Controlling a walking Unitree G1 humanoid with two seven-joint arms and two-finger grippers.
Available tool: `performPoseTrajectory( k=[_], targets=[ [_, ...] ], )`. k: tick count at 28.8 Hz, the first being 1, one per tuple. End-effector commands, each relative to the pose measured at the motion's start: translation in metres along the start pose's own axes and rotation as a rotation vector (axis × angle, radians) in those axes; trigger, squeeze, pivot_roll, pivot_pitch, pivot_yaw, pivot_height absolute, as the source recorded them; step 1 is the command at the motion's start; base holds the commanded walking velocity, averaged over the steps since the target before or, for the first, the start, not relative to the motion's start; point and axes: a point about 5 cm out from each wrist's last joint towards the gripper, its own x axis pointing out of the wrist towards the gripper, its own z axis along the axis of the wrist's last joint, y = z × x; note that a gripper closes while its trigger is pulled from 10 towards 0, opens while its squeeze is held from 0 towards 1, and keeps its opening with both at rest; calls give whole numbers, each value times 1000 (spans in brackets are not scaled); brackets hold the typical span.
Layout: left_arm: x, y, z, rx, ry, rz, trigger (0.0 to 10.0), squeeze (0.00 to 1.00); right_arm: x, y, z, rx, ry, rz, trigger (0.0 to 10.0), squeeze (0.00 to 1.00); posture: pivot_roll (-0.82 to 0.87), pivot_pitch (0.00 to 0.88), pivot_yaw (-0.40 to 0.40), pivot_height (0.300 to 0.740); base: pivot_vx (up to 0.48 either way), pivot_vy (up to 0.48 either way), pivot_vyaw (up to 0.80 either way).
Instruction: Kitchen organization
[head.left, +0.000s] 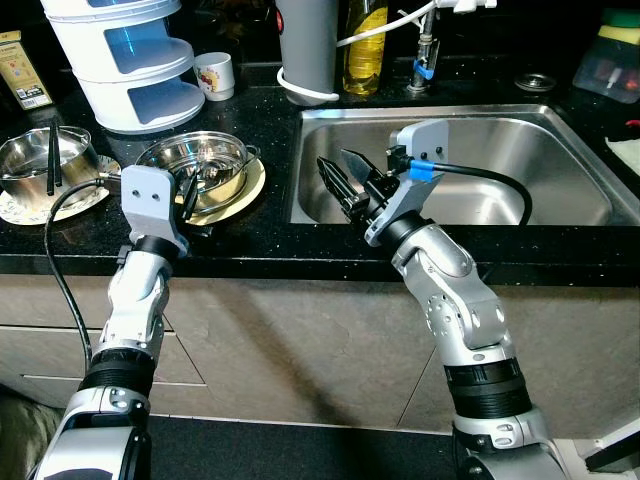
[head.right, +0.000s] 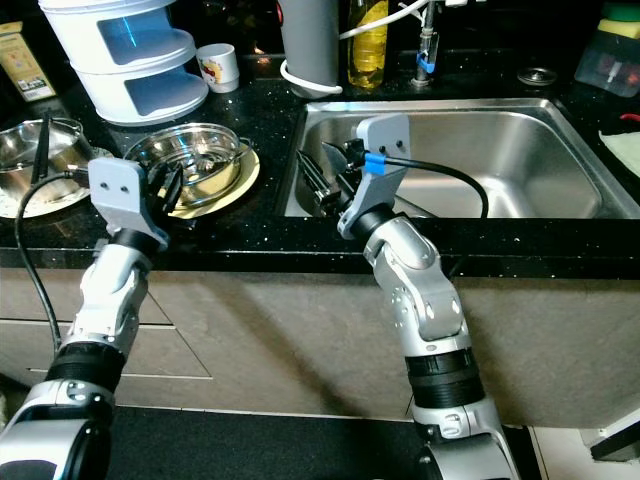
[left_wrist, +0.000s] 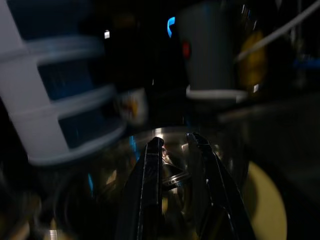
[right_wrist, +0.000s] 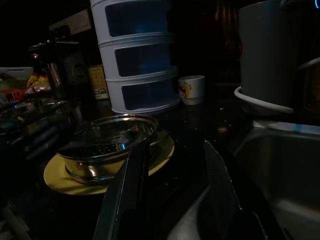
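Steel strainer bowl (head.left: 200, 170): rigid, slick; probably gripping best at rim.
Left tool (head.left: 190, 195): hovering over bowl, fingers parted.
Right tool (head.left: 345, 180): spread, empty.

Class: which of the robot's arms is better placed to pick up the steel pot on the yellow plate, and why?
Left. The left gripper hangs right at the steel pot on the yellow plate, while the right gripper is open over the sink.

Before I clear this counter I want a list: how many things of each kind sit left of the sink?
Steel bowls: 2, one on the yellow plate, one holding black chopsticks
Plates: 2
Cups: 1
White tiered containers: 1
Small boxes: 1
Total: 7
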Motion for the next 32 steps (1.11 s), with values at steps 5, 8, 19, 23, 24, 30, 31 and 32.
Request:
performPoseTrajectory(
  k=[5, 8, 19, 23, 24, 30, 31, 32],
  targets=[
    [13, 4, 37, 48, -126, -13, 0, 0, 1, 3, 3, 53, -33, 12, 10000, 0, -27, 0, 8, 740, 0, 0, 0],
    [13, 4, 45, 50, -146, -10, 0, 0, 2, 6, 5, 68, -49, 31, 10000, 0, -21, 0, 8, 740, 0, 0, 0],
    [-5, 8, 59, 76, -144, -3, 0, 0, 0, 6, 2, 57, -50, 30, 10000, 0, -1, 0, 13, 740, 0, 0, 580],
    [-22, 17, 61, 88, -109, 25, 0, 0, 2, 8, -2, 39, -30, 37, 10000, 0, 15, 0, 12, 740, 0, 0, 800],
    [-22, 17, 61, 88, -109, 25, 0, 0, 2, 8, -2, 39, -30, 37, 10000, 0, 15, 0, 12, 740, 0, 0, 800],
    [-42, 20, 65, 95, -69, 41, 0, 0, 6, 8, -6, -10, -8, 42, 10000, 0, 50, 0, 9, 740, 0, 0, 800],
    [-44, 19, 66, 93, -66, 40, 0, 0, 7, 9, -6, -13, -6, 42, 10000, 0, 50, 0, 9, 740, 0, 0, 800],
    [-47, 17, 68, 92, -65, 35, 0, 0, 8, 10, -7, -17, -3, 42, 10000, 0, 58, 0, 6, 740, 0, 0, 800]
  ],
)
